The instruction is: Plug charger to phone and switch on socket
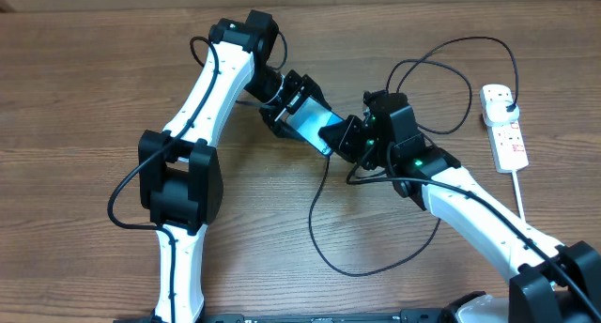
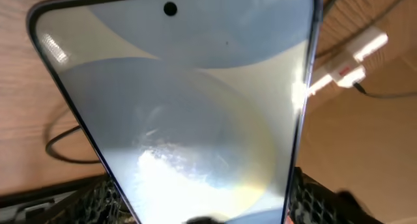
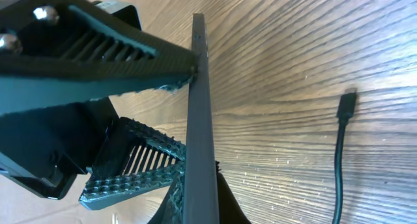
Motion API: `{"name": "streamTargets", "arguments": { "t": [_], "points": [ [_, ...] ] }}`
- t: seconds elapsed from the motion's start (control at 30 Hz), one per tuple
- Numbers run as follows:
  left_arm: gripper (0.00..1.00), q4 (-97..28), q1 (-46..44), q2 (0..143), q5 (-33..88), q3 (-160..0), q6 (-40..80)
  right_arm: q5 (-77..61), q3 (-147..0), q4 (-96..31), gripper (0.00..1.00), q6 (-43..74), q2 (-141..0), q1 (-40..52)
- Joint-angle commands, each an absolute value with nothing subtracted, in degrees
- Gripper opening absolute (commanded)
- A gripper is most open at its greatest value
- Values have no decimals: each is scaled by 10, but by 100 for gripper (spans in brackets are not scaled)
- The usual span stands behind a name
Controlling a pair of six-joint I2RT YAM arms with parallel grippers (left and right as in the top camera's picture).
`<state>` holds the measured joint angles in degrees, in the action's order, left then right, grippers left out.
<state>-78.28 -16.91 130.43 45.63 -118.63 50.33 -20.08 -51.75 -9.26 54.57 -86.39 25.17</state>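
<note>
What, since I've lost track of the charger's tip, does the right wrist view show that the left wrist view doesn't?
Only the right wrist view: the charger's connector tip lying free on the table, and the right gripper clamped on the phone, which is seen edge-on. Only the left wrist view: the phone's lit screen face-on, and the white power strip beyond it. Both: the phone and the wooden table.
</note>
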Motion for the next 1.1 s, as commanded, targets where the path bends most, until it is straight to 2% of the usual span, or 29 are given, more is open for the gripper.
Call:
{"name": "streamTargets", "arguments": {
  "t": [0.0, 0.13, 0.37, 0.6, 0.73, 0.83, 0.97, 1.07],
  "points": [
    [75, -757, -163, 1301, 482, -1202, 410, -226, -529, -111, 4, 551, -839, 234],
    [75, -744, -160, 1301, 516, -1202, 389, -232, -529, -112, 4, 551, -829, 208],
    [74, -650, -160, 1301, 667, -1202, 381, -232, -529, -110, 4, 558, -796, 164],
    [89, -573, -160, 1301, 770, -1202, 389, -232, -529, -81, 4, 617, -771, 135],
    [92, -528, -160, 1301, 820, -1202, 390, -213, -529, -51, 4, 666, -771, 134],
    [92, -507, -160, 1301, 852, -1202, 390, -187, -529, -30, 4, 693, -771, 134],
    [86, -507, -152, 1301, 870, -1202, 390, -178, -534, -24, 4, 690, -770, 129],
    [89, -512, -134, 1287, 870, -1202, 383, -180, -535, -43, 4, 669, -751, 115]
  ]
}}
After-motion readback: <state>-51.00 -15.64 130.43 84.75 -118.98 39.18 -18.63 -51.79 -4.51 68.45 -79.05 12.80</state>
